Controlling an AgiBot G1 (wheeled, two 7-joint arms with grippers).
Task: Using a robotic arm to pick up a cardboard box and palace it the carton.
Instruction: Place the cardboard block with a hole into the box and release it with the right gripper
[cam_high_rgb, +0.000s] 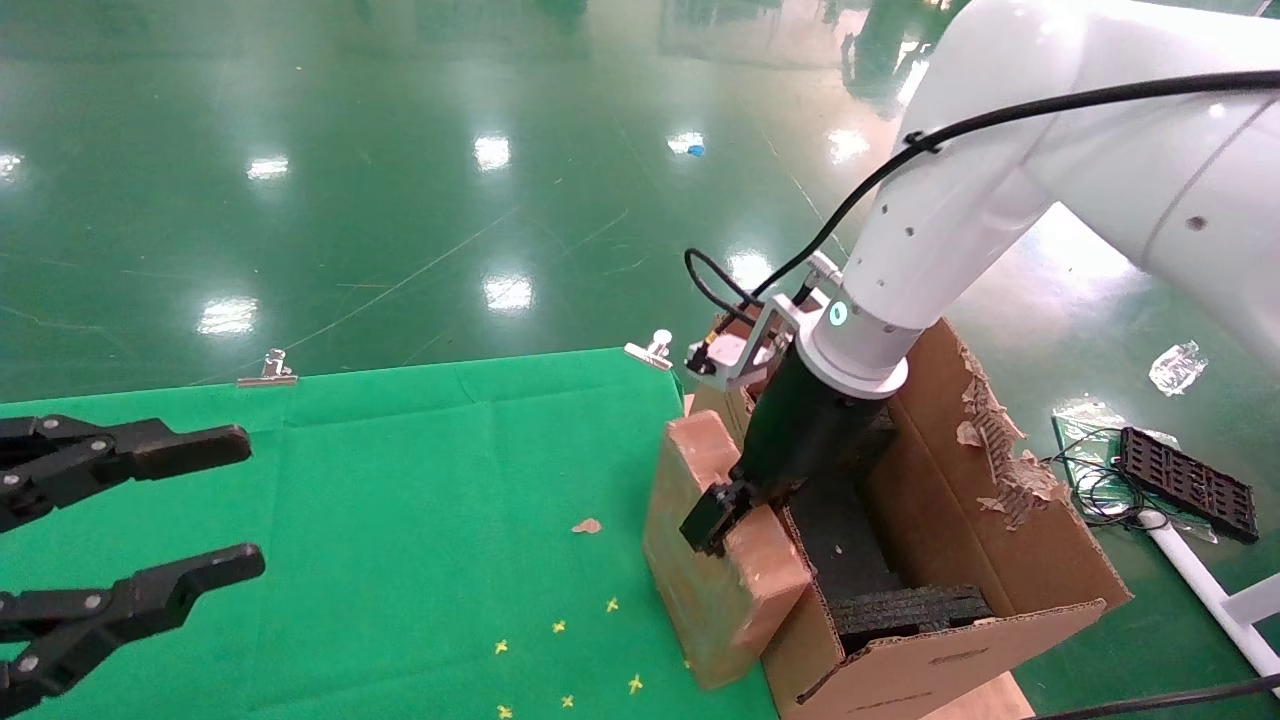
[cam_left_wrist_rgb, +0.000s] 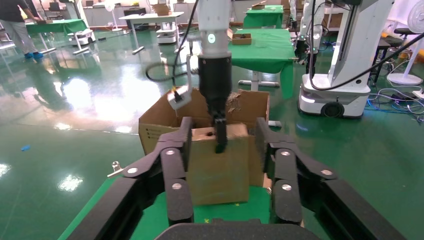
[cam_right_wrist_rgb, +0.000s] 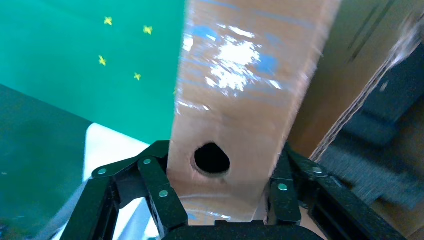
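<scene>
Head view shows us the robotic arm (cam_high_rgb: 960, 200) on the right reaching down to the edge of the green tabletop (cam_high_rgb: 380, 520), where its right pincer (cam_high_rgb: 722, 515) is clamped across the top of the cardboard box (cam_high_rgb: 715, 560). We see the box standing on end, tilted a little, its far side touching the near wall of the carton (cam_high_rgb: 1010, 520), which sits just beside the tabletop with its flaps upright and one flap torn and peeling. Black foam inserts (cam_high_rgb: 900, 605) line the inside of the carton. Our right wrist view confirms the grip: the black fingers (cam_right_wrist_rgb: 152, 185) press on both broad sides of the box (cam_right_wrist_rgb: 240, 100), with the small round hole (cam_right_wrist_rgb: 212, 159) between them and glossy tape shining farther along its face. We find the left pincer (cam_high_rgb: 195, 505) hanging over the left side of the tabletop, well apart from the box, its jaws spread wide with nothing between them. In the left wrist view we look through those spread fingers (cam_left_wrist_rgb: 175, 170) at the box (cam_left_wrist_rgb: 220, 165) and the carton (cam_left_wrist_rgb: 160, 125) behind it. Small yellow cross marks (cam_high_rgb: 560, 627) dot the cloth near the box.
</scene>
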